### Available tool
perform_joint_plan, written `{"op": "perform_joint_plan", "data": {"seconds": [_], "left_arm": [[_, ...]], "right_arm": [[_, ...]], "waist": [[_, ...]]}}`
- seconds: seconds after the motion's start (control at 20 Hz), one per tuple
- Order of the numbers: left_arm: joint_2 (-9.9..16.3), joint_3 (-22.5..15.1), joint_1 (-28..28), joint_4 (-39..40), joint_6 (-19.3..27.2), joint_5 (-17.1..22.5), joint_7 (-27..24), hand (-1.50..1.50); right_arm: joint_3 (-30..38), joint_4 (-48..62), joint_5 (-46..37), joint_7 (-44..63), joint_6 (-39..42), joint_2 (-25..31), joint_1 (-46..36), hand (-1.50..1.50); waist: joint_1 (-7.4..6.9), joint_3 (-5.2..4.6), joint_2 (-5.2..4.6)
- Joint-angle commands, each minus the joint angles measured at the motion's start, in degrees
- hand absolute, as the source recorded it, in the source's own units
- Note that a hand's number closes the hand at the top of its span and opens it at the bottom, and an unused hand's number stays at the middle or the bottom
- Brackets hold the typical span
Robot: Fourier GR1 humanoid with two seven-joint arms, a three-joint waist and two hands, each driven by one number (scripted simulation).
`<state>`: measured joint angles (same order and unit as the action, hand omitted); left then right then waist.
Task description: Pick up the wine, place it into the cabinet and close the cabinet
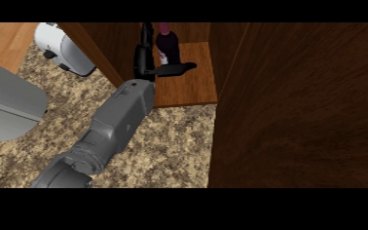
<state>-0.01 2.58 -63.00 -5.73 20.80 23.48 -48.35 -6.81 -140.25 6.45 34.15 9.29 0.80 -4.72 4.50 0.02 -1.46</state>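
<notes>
Speckled worktop (165, 141) in foreground. One grey forearm reaches into the open cabinet (287, 102); which arm, I cannot tell. Its hand (147, 61) has fingers straight, thumb out, beside the wine (168, 44), standing upright on the cabinet shelf (194, 85).

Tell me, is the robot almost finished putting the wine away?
Nearly. Done: the wine bottle stands upright on the wooden cabinet shelf. In hand: one hand is beside the bottle, thumb stretched out in front of it; whether it touches the bottle I cannot tell, nor which hand it is. Left: pull that hand out and swing the big open cabinet door shut.
</notes>
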Motion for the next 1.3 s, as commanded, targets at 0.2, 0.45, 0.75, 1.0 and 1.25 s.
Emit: {"op": "perform_joint_plan", "data": {"seconds": [0.2, 0.45, 0.75, 1.0, 1.25], "left_arm": [[0.0, -0.5, 2.6, 0.1, -2.8, 0.0, -1.1, -1.5], [0.0, 0.1, 2.2, -0.4, -5.1, 3.1, -1.3, -1.5], [0.0, -2.5, 2.7, -2.5, -5.9, 7.8, -0.6, -1.5], [0.0, -8.0, 7.7, -5.2, -7.4, 11.5, -1.5, -1.5], [0.0, -16.3, 13.2, -13.6, -4.9, 16.8, 0.0, -1.5]], "right_arm": [[-1.1, -2.5, 0.4, 3.1, -1.6, -0.4, -1.8, -1.5], [-1.4, -2.6, 0.9, 3.0, -1.2, -0.2, -2.2, -1.5], [-1.8, -0.6, 0.7, 0.3, -0.6, 0.0, 0.9, -1.5], [-5.8, -1.2, -2.1, -0.3, -2.4, -0.8, 0.8, -1.5], [1.0, -3.2, 3.4, 3.7, -1.5, 1.9, -1.4, -1.5]], "waist": [[-1.4, -0.1, 0.57], [-0.28, -0.12, 0.52], [-0.41, -0.05, 1.1], [-0.03, -0.07, 1.24], [-0.85, -0.05, 1.39]]}}
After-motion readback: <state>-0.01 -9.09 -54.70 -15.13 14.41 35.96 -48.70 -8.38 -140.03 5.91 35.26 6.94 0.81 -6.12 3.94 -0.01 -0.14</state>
